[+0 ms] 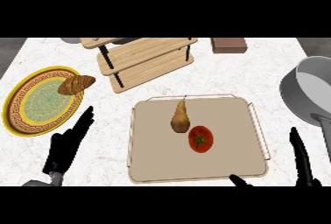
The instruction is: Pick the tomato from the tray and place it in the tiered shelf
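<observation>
White marbled counter seen from steeply above, with a beige tray [149,170] in the middle. On the tray, a red tomato [200,138], lying up and to the left of the right hand [299,155], touching or nearly touching a brown pear [180,116] just beyond it. Right hand at the lower right, beside the tray's right edge, fingers straight and holding nothing. Left hand [68,146] at the lower left, off the tray's left side, likewise open with fingers pointing up. Wooden tiered shelf [145,59] well beyond both hands, toward the far edge. Yellow-rimmed plate [19,113] with a croissant [76,84] just past the left hand; grey pan [304,89] past the right hand. Task not yet started. Best approach, probably: reach in with the right hand from the tomato's near right side, away from the pear, curl round the tomato, lift clear of the tray's wire rim, then carry up and left to a shelf level.
</observation>
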